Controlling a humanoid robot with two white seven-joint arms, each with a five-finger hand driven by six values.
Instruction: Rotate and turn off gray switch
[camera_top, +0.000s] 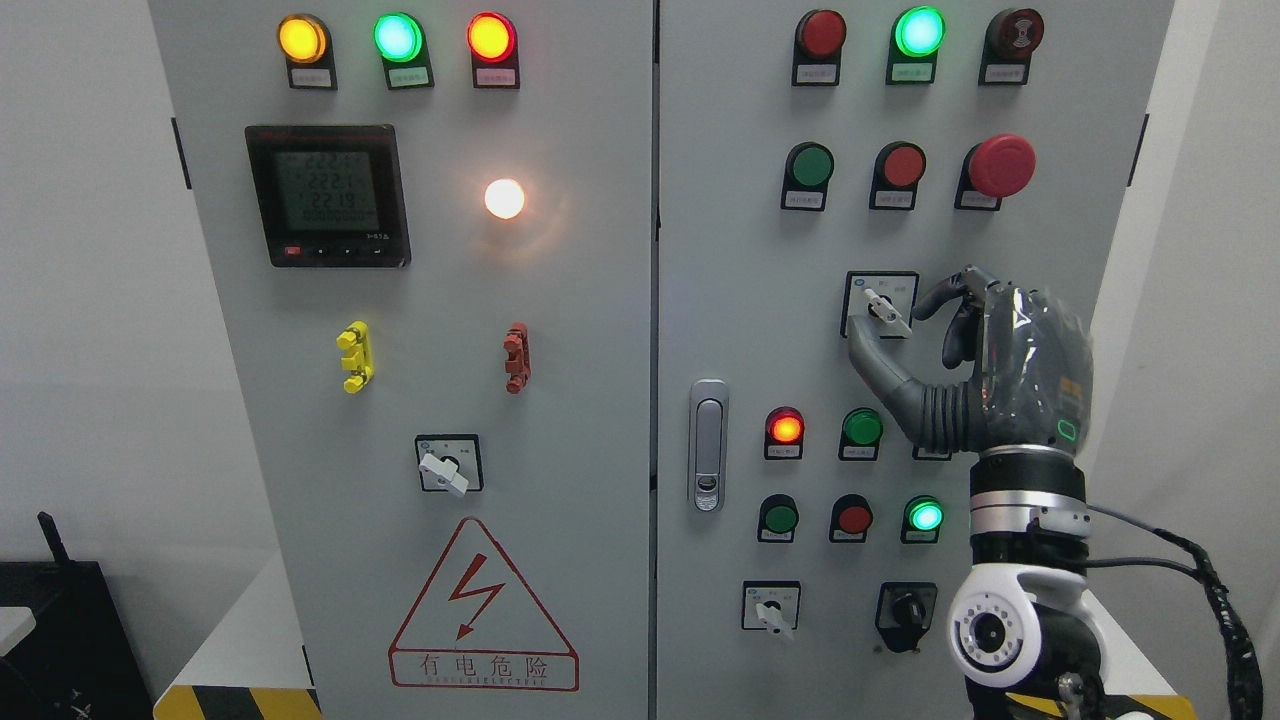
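The robot's right hand (985, 365), dark grey with bendy fingers, is up at the big grey metal cabinet (560, 330). Its thumb (872, 362) and a curled finger (938, 296) sit on either side of the small grey turn switch (884, 310) on its square plate, on the right door. The fingers are apart, close to the knob, but I cannot tell if they squeeze it. The knob points slantwise. A red mushroom button (1001, 165) is above.

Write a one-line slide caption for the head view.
Right hand at the gray switch on the control cabinet's right door, thumb below and fingers beside its lever.
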